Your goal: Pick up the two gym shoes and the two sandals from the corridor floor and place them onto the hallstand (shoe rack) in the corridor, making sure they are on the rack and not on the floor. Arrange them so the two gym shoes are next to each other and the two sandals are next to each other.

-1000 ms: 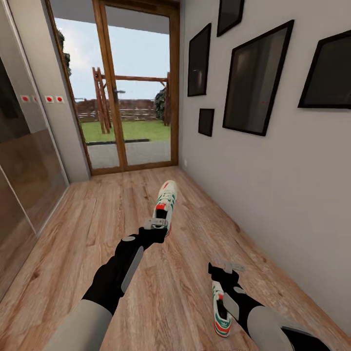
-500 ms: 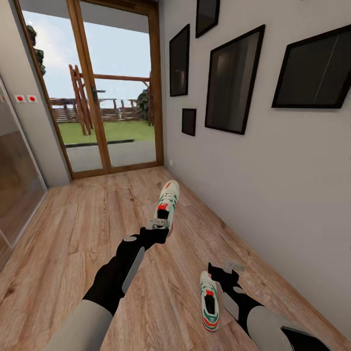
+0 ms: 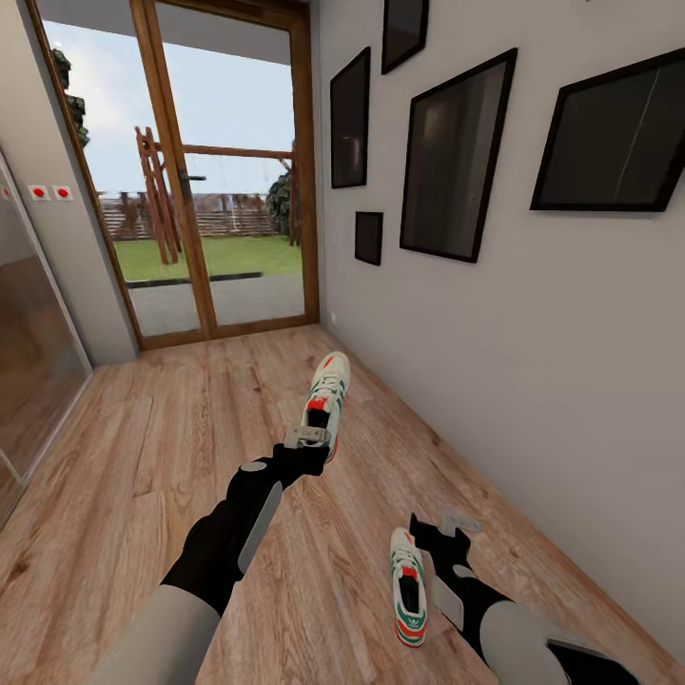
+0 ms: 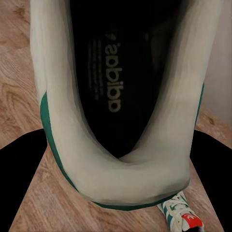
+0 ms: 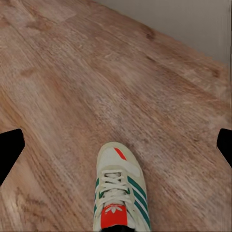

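Observation:
My left gripper [image 3: 307,438] is shut on the heel of one gym shoe [image 3: 326,392], a cream sneaker with green stripes and red accents, and holds it toe-forward above the corridor floor [image 3: 143,476]. In the left wrist view the held gym shoe [image 4: 121,96] shows its dark insole between the black fingers [image 4: 19,183]. The other gym shoe [image 3: 409,585] lies on the planks just left of my right gripper [image 3: 455,523], which is open. It also appears toe-away in the right wrist view, where the gym shoe [image 5: 118,193] lies between wide-apart fingertips [image 5: 9,150]. The sandals and the hallstand are out of view.
A grey wall [image 3: 533,381] with several dark framed pictures [image 3: 457,152] runs along the right. A wood-framed glass door [image 3: 219,190] closes the corridor's far end. A glossy sliding panel [image 3: 29,333] lines the left side. Bare plank floor lies between them.
A second ago the whole view swung, so the camera moved. Since half a second ago my right gripper has dropped slightly; the left gripper and its held shoe stay put.

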Controlling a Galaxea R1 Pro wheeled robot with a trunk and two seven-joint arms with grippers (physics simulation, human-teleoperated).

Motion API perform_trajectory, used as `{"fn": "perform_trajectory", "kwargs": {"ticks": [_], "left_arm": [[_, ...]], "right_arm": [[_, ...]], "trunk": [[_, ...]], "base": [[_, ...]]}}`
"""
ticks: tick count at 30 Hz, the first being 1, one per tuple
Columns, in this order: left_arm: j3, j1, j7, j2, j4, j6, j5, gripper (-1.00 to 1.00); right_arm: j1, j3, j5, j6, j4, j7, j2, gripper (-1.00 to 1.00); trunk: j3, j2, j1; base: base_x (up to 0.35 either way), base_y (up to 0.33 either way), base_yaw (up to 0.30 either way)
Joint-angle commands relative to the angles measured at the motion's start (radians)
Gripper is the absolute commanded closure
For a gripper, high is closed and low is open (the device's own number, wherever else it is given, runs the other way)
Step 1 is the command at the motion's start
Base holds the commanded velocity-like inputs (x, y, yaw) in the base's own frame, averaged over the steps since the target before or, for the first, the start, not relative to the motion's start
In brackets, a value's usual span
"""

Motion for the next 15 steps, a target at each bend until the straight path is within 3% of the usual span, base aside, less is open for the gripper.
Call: {"fn": "perform_trajectory", "kwargs": {"ticks": [1, 6, 15], "left_arm": [[0.0, 0.0, 0.002, 0.0, -0.001, 0.005, 0.01, 1.0], [0.001, 0.0, 0.002, 0.0, 0.0, 0.005, 0.01, 1.0], [0.0, 0.0, 0.002, 0.0, 0.0, 0.005, 0.01, 1.0]], "right_arm": [[0.005, -0.003, 0.002, -0.033, 0.01, -0.002, 0.001, -1.0], [0.022, -0.004, 0.002, -0.127, 0.027, -0.001, -0.001, -1.0], [0.024, -0.005, 0.002, -0.139, 0.027, 0.001, -0.003, -1.0]], "trunk": [[-0.001, 0.0, 0.0], [-0.001, 0.0, 0.0], [-0.001, 0.0, 0.0]], "base": [[0.0, 0.0, 0.0], [0.0, 0.01, 0.0], [0.0, 0.073, 0.0]]}}
